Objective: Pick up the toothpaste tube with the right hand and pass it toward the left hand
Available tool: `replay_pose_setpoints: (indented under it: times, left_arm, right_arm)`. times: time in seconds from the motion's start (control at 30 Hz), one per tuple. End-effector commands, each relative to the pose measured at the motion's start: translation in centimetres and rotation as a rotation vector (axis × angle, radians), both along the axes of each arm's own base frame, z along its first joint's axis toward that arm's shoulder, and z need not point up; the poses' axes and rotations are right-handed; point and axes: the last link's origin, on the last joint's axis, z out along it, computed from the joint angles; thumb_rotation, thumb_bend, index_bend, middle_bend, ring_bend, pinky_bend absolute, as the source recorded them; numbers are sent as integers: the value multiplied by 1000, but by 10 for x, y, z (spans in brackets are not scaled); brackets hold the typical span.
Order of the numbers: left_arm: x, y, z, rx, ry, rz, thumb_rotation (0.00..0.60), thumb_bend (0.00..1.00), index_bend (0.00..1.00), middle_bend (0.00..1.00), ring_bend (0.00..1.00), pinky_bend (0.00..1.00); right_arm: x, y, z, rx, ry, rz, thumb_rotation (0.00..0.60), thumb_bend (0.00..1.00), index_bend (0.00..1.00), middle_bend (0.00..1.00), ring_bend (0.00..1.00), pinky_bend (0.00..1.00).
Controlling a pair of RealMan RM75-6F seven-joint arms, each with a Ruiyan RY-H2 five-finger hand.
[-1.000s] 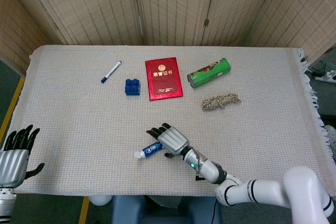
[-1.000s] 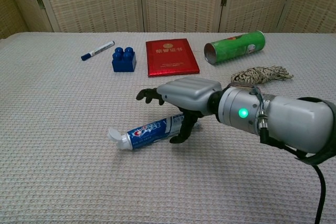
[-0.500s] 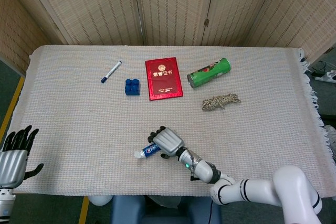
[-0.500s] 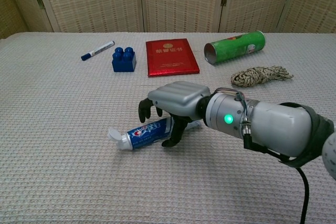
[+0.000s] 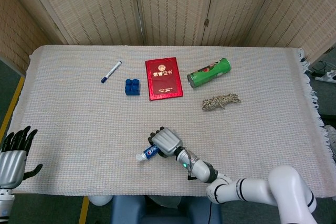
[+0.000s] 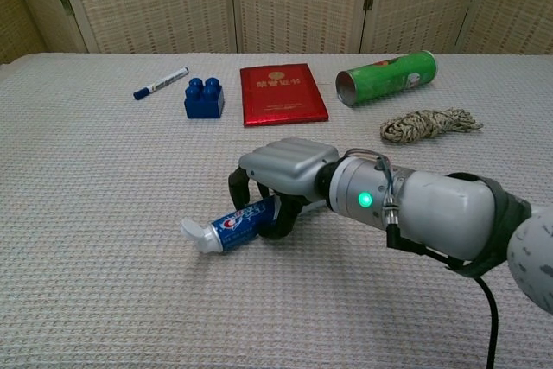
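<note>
The blue and white toothpaste tube (image 5: 147,153) (image 6: 226,227) lies near the table's front edge, its white cap pointing left. My right hand (image 5: 166,142) (image 6: 281,174) covers the tube's right end, with its fingers curled down around it and the thumb under the tube, gripping it. The tube's cap end looks slightly raised off the cloth. At the far left my left hand (image 5: 14,153) hangs off the table's edge, fingers spread and nothing in it; the chest view does not show it.
At the back lie a marker (image 5: 111,71), a blue block (image 5: 132,87), a red booklet (image 5: 164,78), a green can on its side (image 5: 209,72) and a coil of rope (image 5: 220,100). The woven tablecloth (image 5: 79,124) stretches bare between the tube and my left hand.
My right hand moved left over the tube and its fingers curled shut around it. The tube tilted a little, cap end shifting. The left hand stayed where it was.
</note>
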Motion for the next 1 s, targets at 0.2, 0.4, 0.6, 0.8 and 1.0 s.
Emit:
replay_pose_setpoints:
  times: [0.2, 0.4, 0.6, 0.8, 1.0]
  left_arm:
    - [-2, 0, 0, 0, -2, -1, 600, 249, 55, 48, 78, 0]
    - [-1, 2, 1, -2, -3, -16, 600, 249, 55, 48, 78, 0]
    - [10, 11, 0, -19, 6, -81, 600, 248, 61, 57, 97, 0]
    - [32, 32, -4, -51, 5, -204, 600, 249, 98, 117, 148, 0]
    - [63, 56, -16, -128, 45, -368, 600, 253, 151, 211, 229, 98]
  right_arm:
    - [2, 0, -2, -2, -5, -3, 600, 375, 467, 382, 406, 362]
    - [3, -2, -5, -16, -1, 6, 600, 463, 577, 469, 494, 452]
    - [2, -7, 4, -31, -30, 4, 600, 602, 684, 551, 624, 541]
    - [2, -12, 26, -22, -82, -6, 600, 658, 713, 576, 652, 572]
    - [4, -25, 56, -34, -55, 14, 600, 661, 716, 580, 652, 577]
